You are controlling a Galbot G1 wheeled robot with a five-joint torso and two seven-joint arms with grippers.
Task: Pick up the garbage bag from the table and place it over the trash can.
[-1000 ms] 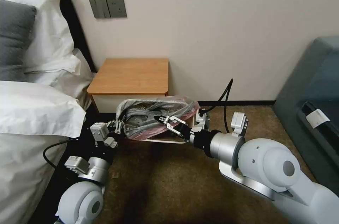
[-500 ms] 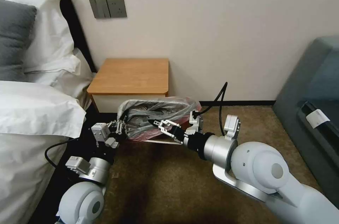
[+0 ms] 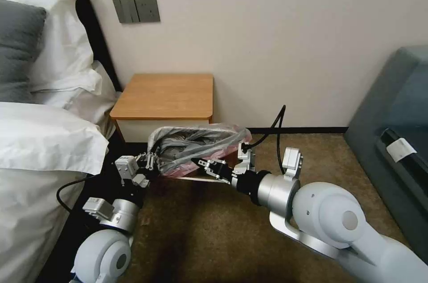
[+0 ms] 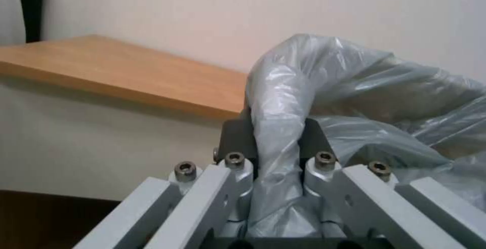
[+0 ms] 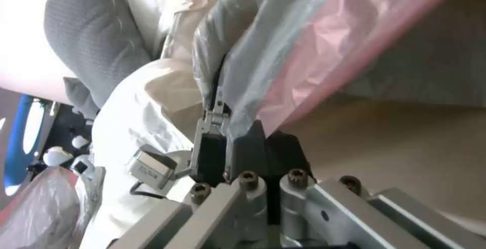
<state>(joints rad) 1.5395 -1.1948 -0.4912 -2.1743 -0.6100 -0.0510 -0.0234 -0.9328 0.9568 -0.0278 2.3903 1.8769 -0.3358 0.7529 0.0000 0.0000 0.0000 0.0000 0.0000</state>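
The thin, crinkly grey plastic garbage bag (image 3: 196, 142) with its pinkish-red edge hung over the floor, just in front of the orange-brown wooden worktop (image 3: 166, 96). The left hand (image 3: 150, 160) pinched a fold of its film; the right hand (image 3: 203, 163) was pressed together on its pink edge.

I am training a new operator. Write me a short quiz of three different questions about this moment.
1. True or false: the bag lies flat on the table.
2. Which gripper pinches a bunched fold of the bag? A) left B) neither
3. Fill in: the right gripper is shut at the bag's ____ edge.

Key:
1. False: it hangs below the table front, held between the two grippers.
2. A.
3. Pink.
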